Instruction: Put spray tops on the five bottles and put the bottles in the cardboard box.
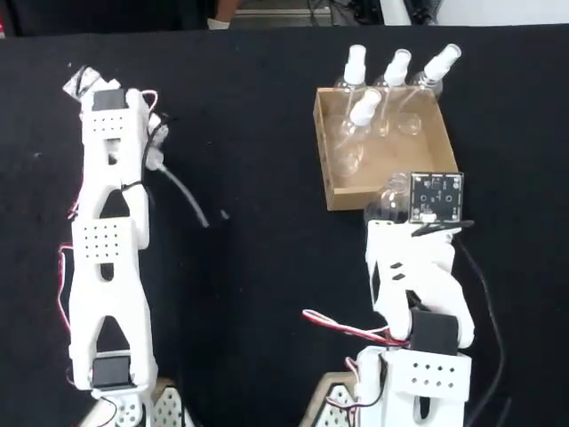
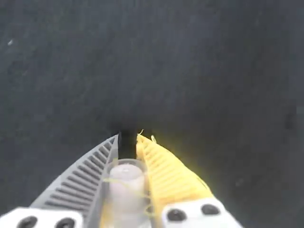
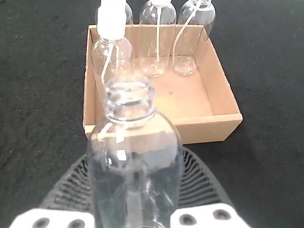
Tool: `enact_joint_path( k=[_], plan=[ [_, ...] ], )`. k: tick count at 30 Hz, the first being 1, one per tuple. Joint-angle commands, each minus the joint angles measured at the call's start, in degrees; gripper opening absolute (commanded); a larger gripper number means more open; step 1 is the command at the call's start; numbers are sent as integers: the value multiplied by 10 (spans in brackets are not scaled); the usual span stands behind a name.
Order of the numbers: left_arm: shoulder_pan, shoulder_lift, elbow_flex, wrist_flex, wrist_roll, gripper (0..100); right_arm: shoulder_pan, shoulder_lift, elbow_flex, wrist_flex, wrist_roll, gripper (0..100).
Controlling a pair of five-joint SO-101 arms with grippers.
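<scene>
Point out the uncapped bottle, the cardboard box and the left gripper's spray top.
Clear plastic uncapped bottle [image 3: 129, 97], right wrist view, on its open neck.
Brown cardboard box [image 3: 211, 128], right wrist view, on the wall facing the bottle.
White plastic spray top [image 2: 126, 183], left wrist view, on its cylindrical body.

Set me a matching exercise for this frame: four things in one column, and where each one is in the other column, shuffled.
Things
1. uncapped bottle
2. spray top
3. four capped bottles
4. cardboard box

Places
A. held in the left gripper
B. inside the cardboard box
C. resting on the black table
D. held in the right gripper

Pairs: 1-D, 2-A, 3-B, 4-C
</scene>
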Motion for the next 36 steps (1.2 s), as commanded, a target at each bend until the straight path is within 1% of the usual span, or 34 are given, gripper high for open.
enact_joint_path(
  k=[1, 3, 5, 7, 9, 14, 16, 24, 27, 30, 36],
  plan=[
    [-3, -8, -102, 119, -197, 36, 7, -14, -6, -18, -1, 11],
    [0, -7, -97, 122, -286, 36, 7, -14, -6, -18, -2, 11],
    [-4, -8, -67, 122, -357, 37, 7, -14, -6, -18, -2, 11],
    [-3, -8, -36, 122, -407, 41, 7, -14, -6, -18, -2, 11],
    [1, -10, -2, 122, -433, 87, 7, -14, -6, -18, -2, 11],
    [0, -14, 36, 122, -436, 273, 7, -14, -6, -18, -2, 11],
    [-5, -14, 36, 122, -436, 305, 7, -14, -5, -18, -1, 11],
    [-37, -14, 39, 123, -437, 306, 7, -14, -5, -18, -1, 11],
    [-45, -19, 63, 124, -449, 306, 7, -14, -5, -18, -1, 11],
    [-44, -58, 134, 124, -471, 306, 7, -14, -5, -18, -2, 11],
    [-26, -188, 305, 120, -473, 306, 7, -14, -5, -18, -1, 11]
  ],
)
